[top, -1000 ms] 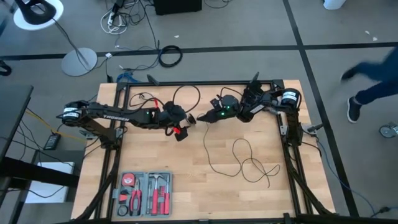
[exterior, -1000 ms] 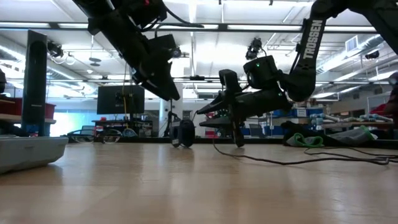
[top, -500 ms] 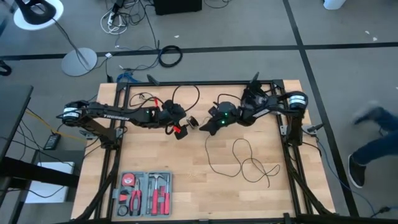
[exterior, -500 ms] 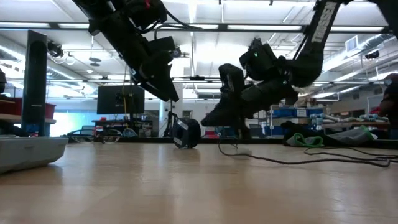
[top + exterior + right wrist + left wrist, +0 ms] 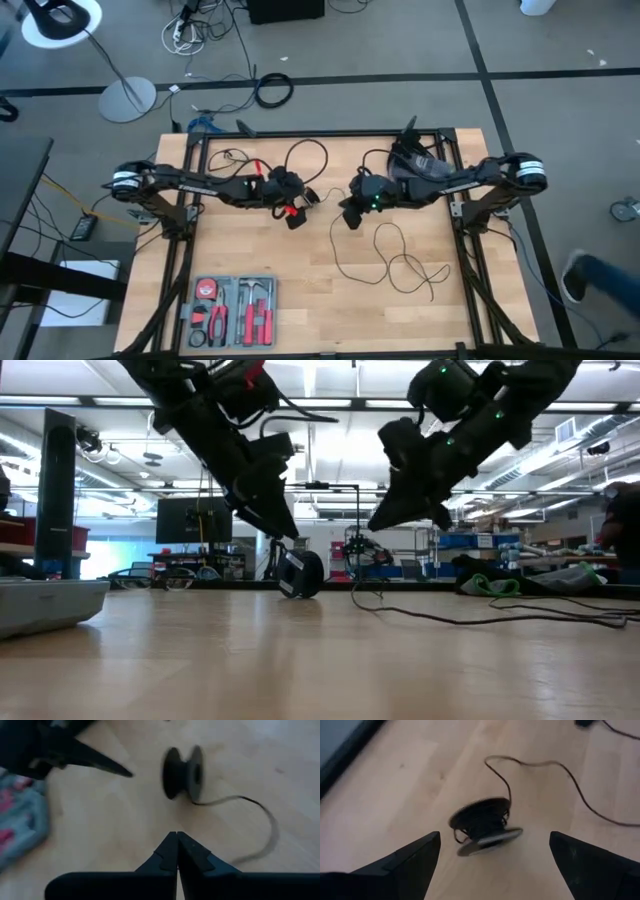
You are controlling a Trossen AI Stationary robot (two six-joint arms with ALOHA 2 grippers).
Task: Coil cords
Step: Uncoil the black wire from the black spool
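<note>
The cord (image 5: 395, 262), thin and black, lies in loose loops on the wooden table right of centre. It runs up to a small round black puck (image 5: 313, 196), shaped like a spool. The puck (image 5: 300, 573) stands on its rim on the table. My left gripper (image 5: 495, 837) hangs open just above and left of the puck (image 5: 485, 826), apart from it. My right gripper (image 5: 177, 836) is shut with nothing between its fingers. It hangs in the air to the right of the puck (image 5: 182, 772), above the cord (image 5: 250, 815).
A tool tray (image 5: 232, 310) with red-handled tools lies at the near left. Dark frame rails (image 5: 190, 190) run along the table's sides. A thick cable ring (image 5: 272, 90) and white cables lie on the floor beyond. A person's leg (image 5: 600, 275) shows at the right.
My right gripper has shut on nothing. It has drawn back from the puck toward the table's right and near edges, and has risen. The puck has turned a little where it stands on the table. The cord's loops lie as before.
</note>
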